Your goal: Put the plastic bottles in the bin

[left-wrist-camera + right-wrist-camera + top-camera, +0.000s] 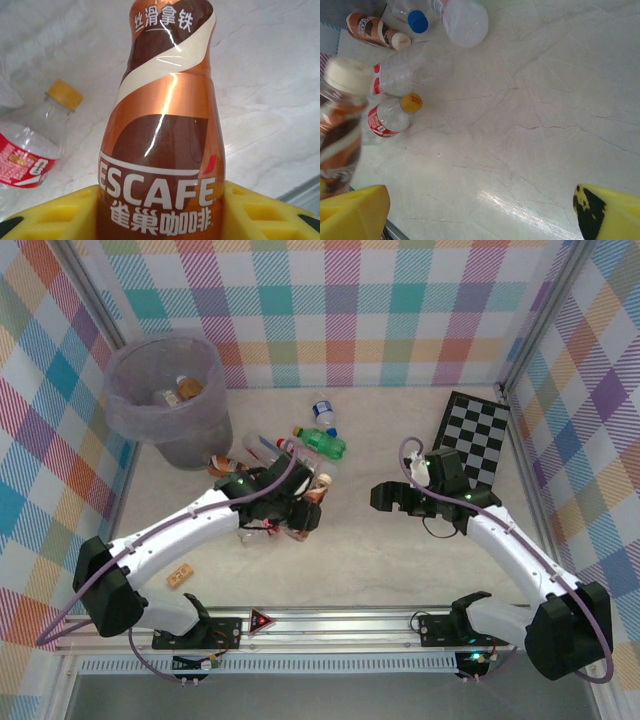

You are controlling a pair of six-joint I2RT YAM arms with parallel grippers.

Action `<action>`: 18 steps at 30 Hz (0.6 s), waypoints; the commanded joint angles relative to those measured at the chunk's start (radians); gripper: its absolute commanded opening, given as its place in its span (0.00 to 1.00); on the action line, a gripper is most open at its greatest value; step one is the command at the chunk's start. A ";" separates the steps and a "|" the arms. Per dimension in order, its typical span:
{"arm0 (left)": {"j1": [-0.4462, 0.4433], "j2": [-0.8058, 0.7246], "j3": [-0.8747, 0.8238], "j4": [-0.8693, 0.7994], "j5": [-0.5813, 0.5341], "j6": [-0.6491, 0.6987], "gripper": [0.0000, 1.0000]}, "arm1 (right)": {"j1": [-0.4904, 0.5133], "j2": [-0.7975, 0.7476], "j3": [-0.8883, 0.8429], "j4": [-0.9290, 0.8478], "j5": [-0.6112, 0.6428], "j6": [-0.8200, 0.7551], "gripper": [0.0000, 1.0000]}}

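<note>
Nescafé bottle [165,150] clamped in left gripper [160,212], arm [185,528] outstretched; right gripper [480,212] wide open, empty.

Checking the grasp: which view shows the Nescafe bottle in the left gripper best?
Left wrist: the Nescafe bottle appears sharp and large between the yellow fingers, label readable. Top external shows it small, partly hidden by the left gripper. Right wrist catches it blurred at the frame edge.

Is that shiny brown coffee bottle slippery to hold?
Probably a bit: the coffee bottle has a smooth, glossy label with bright glare. Its round body might twist in the left gripper. Set on its side, it would likely roll.
</note>
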 commanded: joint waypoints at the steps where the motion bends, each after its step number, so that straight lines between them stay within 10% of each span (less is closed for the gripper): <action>1: 0.067 0.012 0.106 -0.080 0.059 0.066 0.33 | -0.006 -0.027 -0.020 0.006 -0.017 0.015 0.94; 18: 0.679 0.152 0.706 -0.148 0.209 0.033 0.00 | -0.006 -0.100 -0.052 -0.025 -0.003 0.019 0.94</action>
